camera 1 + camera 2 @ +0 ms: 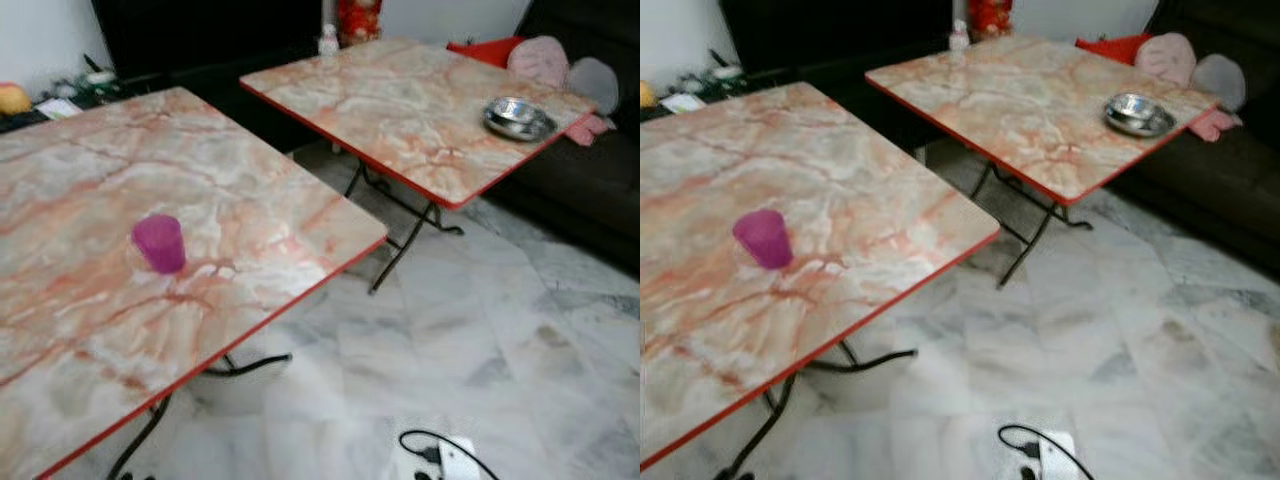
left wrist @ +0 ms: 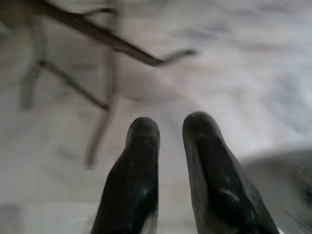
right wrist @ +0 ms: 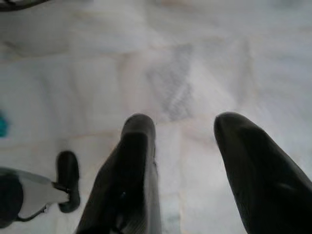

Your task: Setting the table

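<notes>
A purple plastic cup (image 1: 160, 243) stands upright on the near marble table (image 1: 250, 160), toward its front half. On the far marble table (image 1: 400, 110) a steel bowl (image 1: 517, 118) rests near the right corner. My left gripper (image 2: 170, 129) hangs over the marble floor beside the table's black legs, its fingers a little apart and holding nothing. Over bare floor tiles my right gripper (image 3: 184, 129) hangs open and empty.
Both tables have red edges and black folding legs (image 1: 400, 245). The white piece with a black cable (image 1: 445, 460) in front of me is part of my right arm. A dark sofa with cushions (image 1: 540, 60) stands behind the far table. Open floor lies between the tables.
</notes>
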Robot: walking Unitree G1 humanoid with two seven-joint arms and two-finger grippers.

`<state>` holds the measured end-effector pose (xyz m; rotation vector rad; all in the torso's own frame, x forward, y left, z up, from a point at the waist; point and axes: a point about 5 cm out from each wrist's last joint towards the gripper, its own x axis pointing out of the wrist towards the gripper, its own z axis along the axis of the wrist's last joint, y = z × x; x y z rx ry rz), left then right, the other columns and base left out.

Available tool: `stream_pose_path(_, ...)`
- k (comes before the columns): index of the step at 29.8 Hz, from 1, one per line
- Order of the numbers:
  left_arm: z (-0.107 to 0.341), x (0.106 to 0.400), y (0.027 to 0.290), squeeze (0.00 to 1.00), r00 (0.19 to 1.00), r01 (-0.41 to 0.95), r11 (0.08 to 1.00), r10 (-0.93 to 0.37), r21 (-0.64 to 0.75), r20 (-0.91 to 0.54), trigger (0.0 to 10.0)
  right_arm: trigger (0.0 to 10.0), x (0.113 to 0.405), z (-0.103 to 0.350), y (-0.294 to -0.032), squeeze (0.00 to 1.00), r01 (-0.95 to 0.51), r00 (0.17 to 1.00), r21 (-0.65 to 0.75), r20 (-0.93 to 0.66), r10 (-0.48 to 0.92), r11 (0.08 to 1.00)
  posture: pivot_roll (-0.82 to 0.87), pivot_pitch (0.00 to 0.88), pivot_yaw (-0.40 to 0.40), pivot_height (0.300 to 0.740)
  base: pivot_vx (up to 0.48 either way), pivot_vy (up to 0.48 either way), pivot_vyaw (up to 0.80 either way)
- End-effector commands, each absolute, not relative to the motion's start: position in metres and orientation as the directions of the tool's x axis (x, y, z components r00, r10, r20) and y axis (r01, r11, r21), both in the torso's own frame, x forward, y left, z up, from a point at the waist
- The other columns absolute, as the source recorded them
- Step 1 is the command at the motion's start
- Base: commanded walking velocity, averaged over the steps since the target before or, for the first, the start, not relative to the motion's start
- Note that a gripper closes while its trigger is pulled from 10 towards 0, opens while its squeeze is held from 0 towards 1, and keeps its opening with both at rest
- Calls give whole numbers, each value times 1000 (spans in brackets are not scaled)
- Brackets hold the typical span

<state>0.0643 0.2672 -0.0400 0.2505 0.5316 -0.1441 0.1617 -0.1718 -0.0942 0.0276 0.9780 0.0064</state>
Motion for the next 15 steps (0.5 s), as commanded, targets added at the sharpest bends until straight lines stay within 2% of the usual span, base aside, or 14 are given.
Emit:
stream_pose_path(1,1,59,269,0,909,227,946,-121,232,-398,10000,10000,156,-96,-182,0,3,538,4,-843,2,1000,323,0,-90,740,0,0,0)
stream_pose_path(2,21,54,264,0,927,231,944,-141,234,-347,10000,10000,156,-96,-183,0,0,537,0,-844,0,1000,347,0,-99,740,0,0,0)
stream_pose_path(6,42,48,254,0,942,241,939,-167,244,-290,10000,10000,157,-95,-186,0,-7,537,-7,-844,-2,1000,371,0,-108,740,0,0,0)
stream_pose_path(10,77,53,241,0,969,214,937,-169,275,-180,10000,10000,157,-95,-190,0,26,539,-13,-842,-25,1000,421,0,-124,740,0,0,0)
stream_pose_path(14,100,74,227,0,974,223,931,-202,290,-98,10000,10000,158,-94,-190,0,28,539,-13,-842,-26,1000,421,0,-127,740,0,0,0)
stream_pose_path(15,106,99,231,0,980,199,936,-196,289,-40,10000,10000,158,-94,-190,0,33,540,-11,-841,-27,999,410,0,-124,740,0,0,0)
